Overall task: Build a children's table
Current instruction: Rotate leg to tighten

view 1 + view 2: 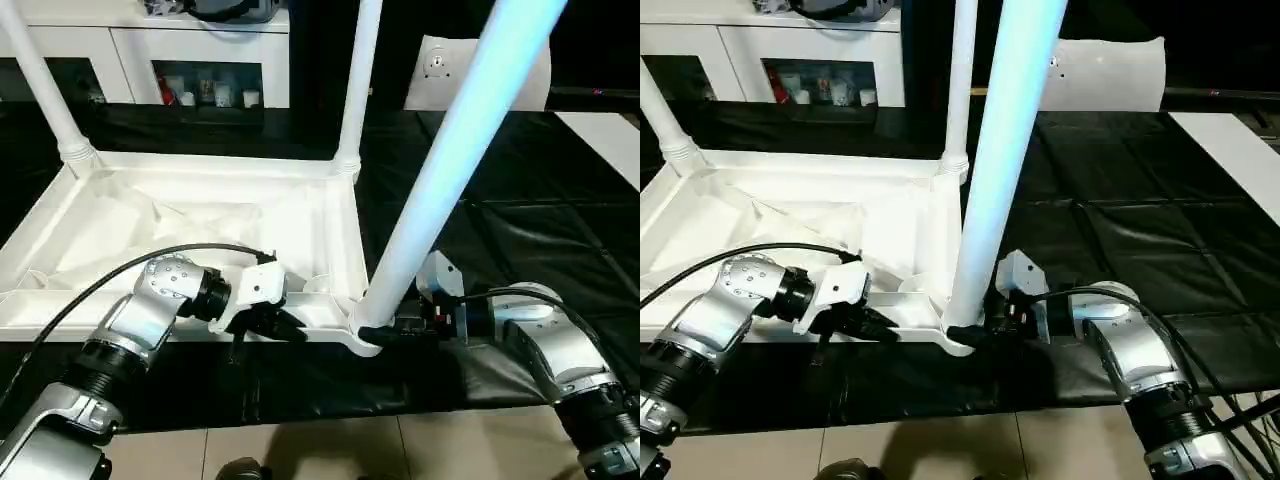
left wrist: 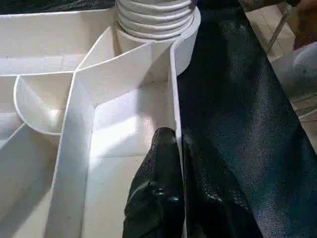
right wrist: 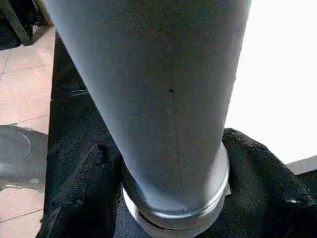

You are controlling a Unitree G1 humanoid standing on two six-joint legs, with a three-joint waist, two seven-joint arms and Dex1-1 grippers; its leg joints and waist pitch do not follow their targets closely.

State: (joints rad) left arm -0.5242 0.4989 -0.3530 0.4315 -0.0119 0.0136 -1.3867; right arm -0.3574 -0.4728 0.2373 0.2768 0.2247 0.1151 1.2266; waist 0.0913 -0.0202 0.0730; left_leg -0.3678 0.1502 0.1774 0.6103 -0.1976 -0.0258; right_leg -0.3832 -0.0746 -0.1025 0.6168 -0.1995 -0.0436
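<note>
The tabletop [image 1: 190, 235] is lying upside down on the black-covered work table, ribbed underside up. Three legs are standing in its corner sockets: the far left leg [image 1: 45, 85], the far right leg [image 1: 358, 85] and the near right leg [image 1: 455, 150]. The near left corner is out of view, so a fourth leg may still be to fit. The left gripper [image 2: 171, 148] is pinching the tabletop's near rim with closed jaws. The right gripper [image 3: 168, 163] is holding its jaws around the near right leg's base.
</note>
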